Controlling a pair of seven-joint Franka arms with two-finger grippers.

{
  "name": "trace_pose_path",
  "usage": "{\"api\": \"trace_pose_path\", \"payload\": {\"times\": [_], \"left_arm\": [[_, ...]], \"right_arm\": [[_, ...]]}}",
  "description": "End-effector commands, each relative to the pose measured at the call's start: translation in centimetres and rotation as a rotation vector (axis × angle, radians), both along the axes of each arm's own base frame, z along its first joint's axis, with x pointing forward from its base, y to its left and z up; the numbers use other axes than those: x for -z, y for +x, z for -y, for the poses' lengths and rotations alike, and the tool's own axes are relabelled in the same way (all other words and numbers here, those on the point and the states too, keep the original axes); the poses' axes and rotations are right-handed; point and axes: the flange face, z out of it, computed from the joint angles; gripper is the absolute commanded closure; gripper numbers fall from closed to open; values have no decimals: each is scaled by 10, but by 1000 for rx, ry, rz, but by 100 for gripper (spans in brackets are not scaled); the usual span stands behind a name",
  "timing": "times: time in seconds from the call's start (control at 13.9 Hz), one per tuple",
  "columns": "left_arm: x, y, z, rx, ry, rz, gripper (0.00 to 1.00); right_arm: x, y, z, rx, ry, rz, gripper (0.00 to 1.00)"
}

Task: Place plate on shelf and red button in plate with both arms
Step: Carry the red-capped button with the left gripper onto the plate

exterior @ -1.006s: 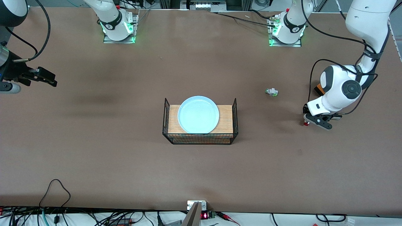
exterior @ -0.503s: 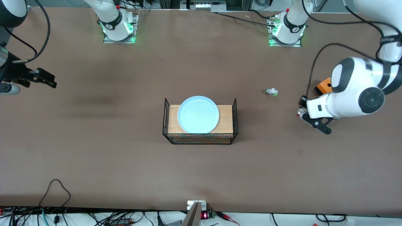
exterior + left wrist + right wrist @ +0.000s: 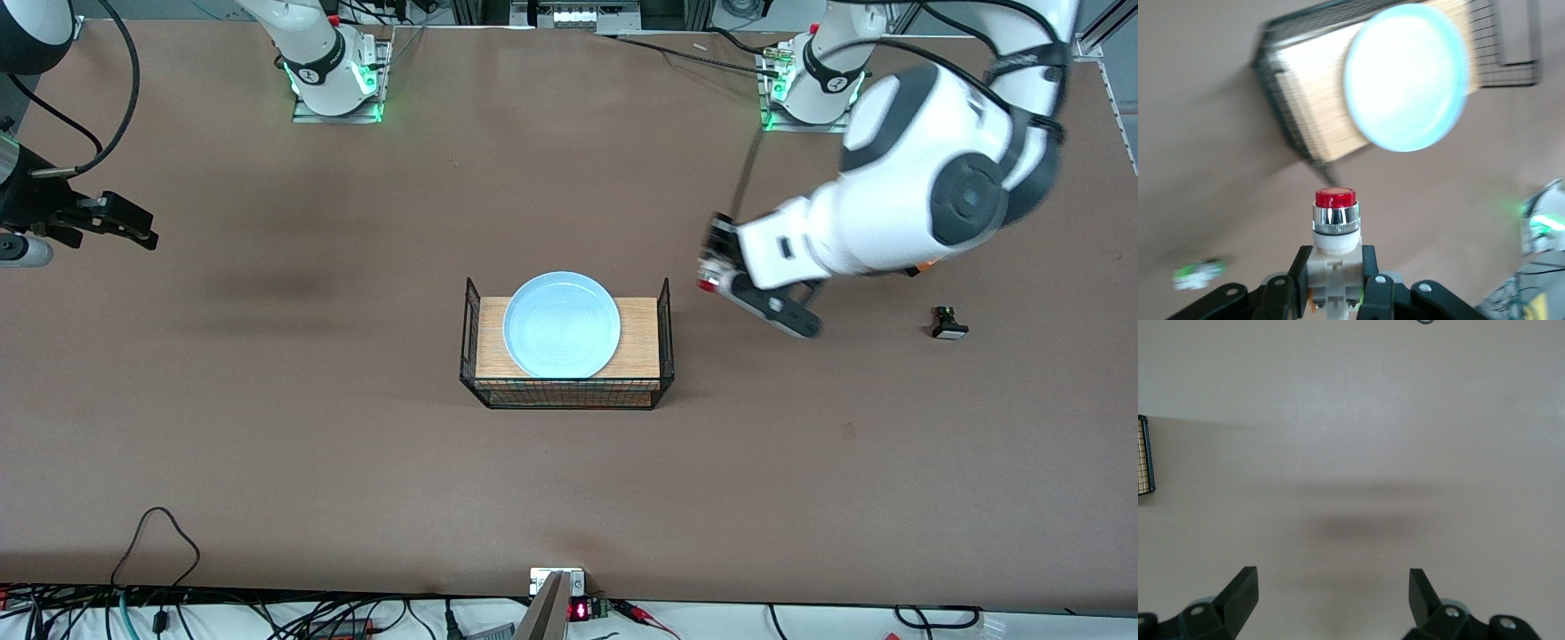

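Left wrist view: left claw (image 3: 1333,293) pinches the light, rigid red-capped whitish button (image 3: 1335,223) by its body; right claw (image 3: 1331,600) waits, wide.

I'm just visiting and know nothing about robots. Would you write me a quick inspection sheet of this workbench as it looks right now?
Surface: brown table, bare over most of its area.
Job's things: plate lies on the wooden board in the wire basket; red button is held in the air.
Clutter: black button on the table toward the left arm's end; green-capped button also on the table.
Grippers: left gripper shut on the red button, over the table beside the basket; right gripper open, waiting over bare table.
Cables: black cable loop at the table's near edge.
Surroundings: wiring and small devices past the near edge, arm bases and metal gear at the far edge.
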Motion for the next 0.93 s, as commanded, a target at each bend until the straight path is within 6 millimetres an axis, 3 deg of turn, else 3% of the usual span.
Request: {"api": "trace_pose_path", "payload": {"times": [0.0, 0.22, 0.36, 0.5, 0.65, 0.79, 0.86], "left_arm": [[12, 23, 61, -100, -56, -6, 94], [49, 36, 107, -202, -74, 1, 94], [87, 38, 132, -220, -94, 26, 94], [113, 42, 142, -213, -40, 101, 94], [123, 41, 145, -203, -20, 105, 91], [126, 38, 147, -206, -14, 98, 37], [129, 37, 145, -208, -6, 89, 0]], "right_arm": [[-6, 1, -2, -21, 1, -3, 0], [-5, 2, -1, -24, 1, -5, 0], [-5, 2, -2, -24, 1, -5, 0], [-5, 2, -3, -24, -1, -5, 0], [-4, 2, -3, -24, -1, -6, 0], [-4, 2, -3, -24, -1, -6, 0], [-4, 2, -1, -21, -1, -6, 0]]}}
